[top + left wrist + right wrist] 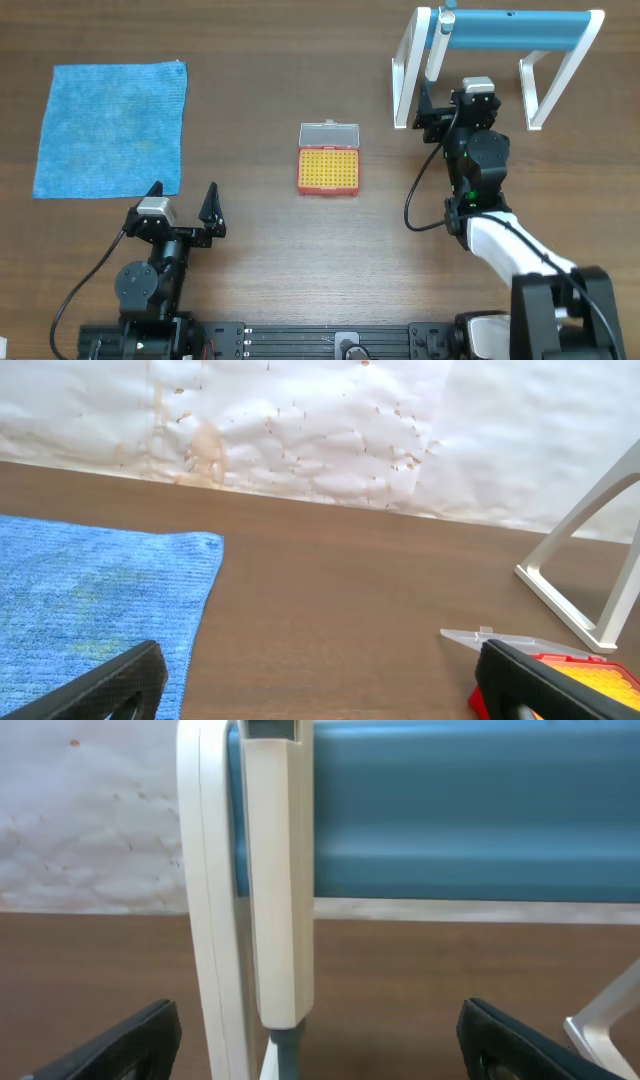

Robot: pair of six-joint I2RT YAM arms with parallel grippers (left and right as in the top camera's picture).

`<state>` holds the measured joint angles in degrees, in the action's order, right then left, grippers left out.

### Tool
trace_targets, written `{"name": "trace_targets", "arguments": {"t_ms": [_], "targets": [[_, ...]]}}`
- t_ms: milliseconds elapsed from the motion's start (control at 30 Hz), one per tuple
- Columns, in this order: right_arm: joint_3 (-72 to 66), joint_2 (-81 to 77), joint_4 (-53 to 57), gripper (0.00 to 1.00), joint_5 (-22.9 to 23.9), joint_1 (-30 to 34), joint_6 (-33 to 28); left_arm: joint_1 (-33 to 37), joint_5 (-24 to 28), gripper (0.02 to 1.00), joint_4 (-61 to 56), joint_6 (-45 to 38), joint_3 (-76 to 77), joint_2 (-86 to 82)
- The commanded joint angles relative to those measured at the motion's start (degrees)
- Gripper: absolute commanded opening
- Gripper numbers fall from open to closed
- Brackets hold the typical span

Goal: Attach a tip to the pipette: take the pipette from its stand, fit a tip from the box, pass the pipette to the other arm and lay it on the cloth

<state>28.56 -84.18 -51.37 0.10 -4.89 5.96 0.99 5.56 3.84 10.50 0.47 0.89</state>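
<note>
The pipette (278, 870), white-bodied with a grey shaft, hangs upright at the left end of the stand's blue bar (470, 810), beside a white leg (208, 900). In the top view the pipette (443, 25) is at the stand's (510, 28) left end. My right gripper (320, 1055) faces it at close range, open, its fingers either side and apart from it; from above the right gripper (450, 108) sits just in front of the stand. The orange tip box (328, 170) stands mid-table, lid open. My left gripper (183, 202) rests open near its base.
A blue cloth (112, 128) lies flat at the table's far left, also seen as the cloth (90, 610) in the left wrist view. That view shows the tip box (585, 680) and a stand leg (590, 560) off to one side. A white papered wall (320, 420) backs the table.
</note>
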Motion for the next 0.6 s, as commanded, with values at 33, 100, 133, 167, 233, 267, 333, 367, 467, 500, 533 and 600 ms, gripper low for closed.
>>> {"name": "trace_targets", "arguments": {"t_ms": [33,100,133,167,233,267,333,367,467,500,533,600], "targets": [[3.8,-4.3,-1.5,0.897,0.8,0.2,0.7,0.2,-0.2,0.998,0.3,-0.5,-0.2,-0.2],[5.7,-5.9,-1.5,0.895,0.8,0.3,0.7,0.2,-0.2,0.996,0.3,-0.5,-0.2,-0.2],[6.2,-6.3,-1.5,0.897,0.8,0.3,0.7,0.2,-0.2,0.996,0.3,-0.5,-0.2,-0.2],[6.6,-6.7,-1.5,0.895,0.8,0.4,0.7,0.2,-0.2,0.996,0.3,-0.5,-0.2,-0.2],[6.7,-7.0,-1.4,0.893,2.4,0.8,0.7,0.2,-0.2,0.998,0.3,-0.5,-0.2,-0.2],[6.7,-7.1,-1.5,0.895,4.1,1.1,0.7,0.2,-0.2,0.998,0.3,-0.5,-0.2,-0.2],[6.7,-7.1,-1.5,0.895,4.2,1.5,0.7,0.2,-0.2,0.998,0.3,-0.5,-0.2,-0.2],[6.7,-7.1,-1.5,0.895,4.1,1.5,0.7,0.2,-0.2,0.998,0.3,-0.5,-0.2,-0.2],[6.8,-7.5,-1.5,0.897,3.7,1.5,0.7,0.2,-0.2,0.996,0.3,-0.5,-0.2,-0.2],[7.0,-7.8,-1.5,0.895,3.7,1.4,0.7,0.2,-0.2,0.998,0.3,-0.5,-0.2,-0.2],[7.4,-8.2,-1.5,0.897,3.3,1.3,0.7,0.2,-0.2,0.996,0.3,-0.5,-0.2,-0.2],[8.2,-8.9,-1.5,0.893,1.8,1.3,0.7,0.2,-0.2,0.998,0.3,-0.5,-0.2,-0.2]]}}
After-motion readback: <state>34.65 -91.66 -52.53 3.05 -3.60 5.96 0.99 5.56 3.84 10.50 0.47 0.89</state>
